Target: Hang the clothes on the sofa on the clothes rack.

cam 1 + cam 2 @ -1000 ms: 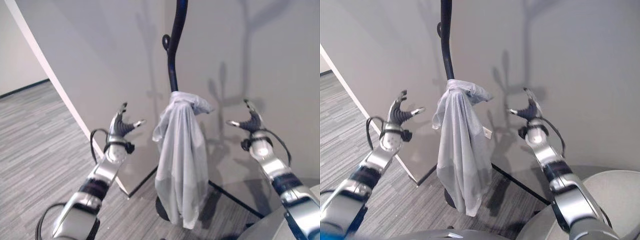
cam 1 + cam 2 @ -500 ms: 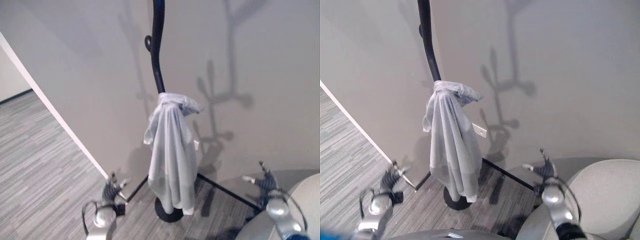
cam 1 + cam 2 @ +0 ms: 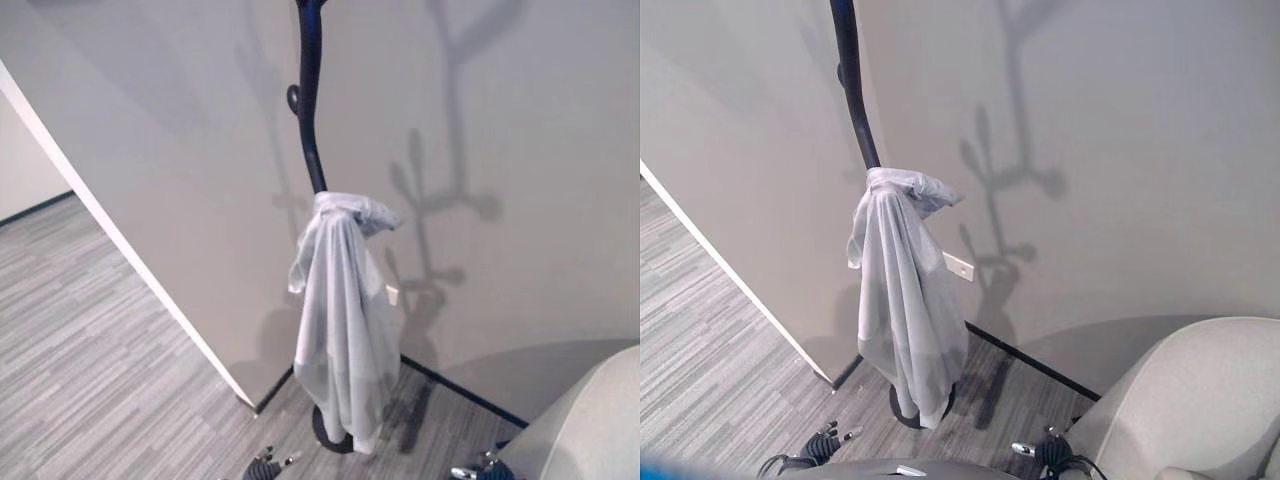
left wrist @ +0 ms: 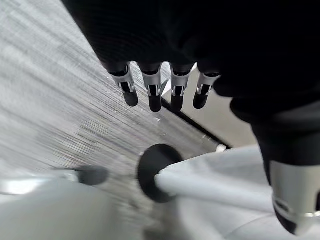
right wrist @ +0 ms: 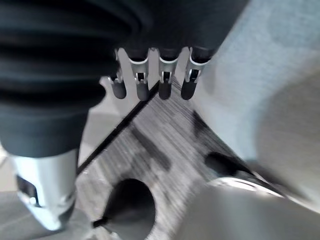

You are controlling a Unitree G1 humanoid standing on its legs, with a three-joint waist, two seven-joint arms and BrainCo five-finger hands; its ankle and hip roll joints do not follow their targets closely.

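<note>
Fingers [image 4: 150, 92] both hands straight, empty | shirt [image 3: 340, 310] hangs lengthwise down rack [image 3: 308, 100], probably hooked.

Garment on the rack, centre of the frame, both hands low at the bottom edge.

The garment [image 3: 343, 315] hangs from the clothes rack [image 3: 309, 100] at mid-frame, its hem just above the rack's base [image 3: 902, 412] on the floor [image 3: 90, 350]. The wall [image 3: 500, 120] stands behind the rack. The sofa [image 3: 1180, 390] fills the lower right corner. The left hand [image 3: 828, 440] sits bottom centre-left, the right hand [image 3: 1048, 452] bottom centre-right, both below the garment and apart from it.
</note>
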